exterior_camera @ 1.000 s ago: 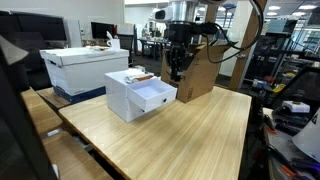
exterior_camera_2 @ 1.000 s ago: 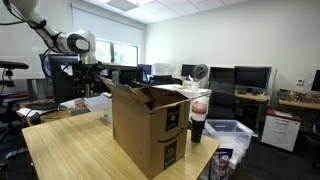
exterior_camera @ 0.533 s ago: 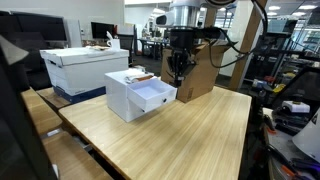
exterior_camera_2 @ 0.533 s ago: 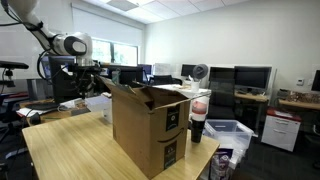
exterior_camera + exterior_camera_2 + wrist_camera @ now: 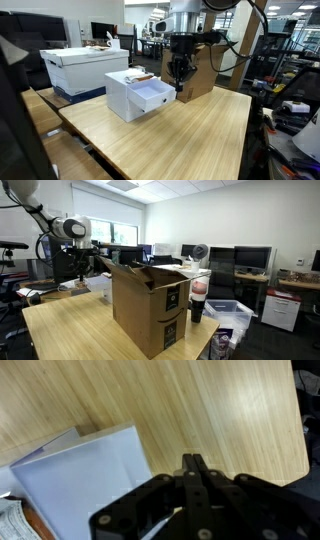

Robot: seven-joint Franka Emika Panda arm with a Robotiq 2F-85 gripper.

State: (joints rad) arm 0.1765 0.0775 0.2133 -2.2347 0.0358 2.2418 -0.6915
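As tool (image 5: 178,78) hangs closed, white drawer box (image 5: 130,95) near

The gripper (image 5: 178,77) moved slightly to the right and a little lower in an exterior view, ending just above the far right corner of the white drawer unit's (image 5: 124,96) open drawer (image 5: 155,96).

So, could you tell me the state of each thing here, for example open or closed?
gripper: shut, fingers together.
white drawer unit: its drawer pulled partly out.
cardboard box: upright, top flaps open.
white storage box: lid on.
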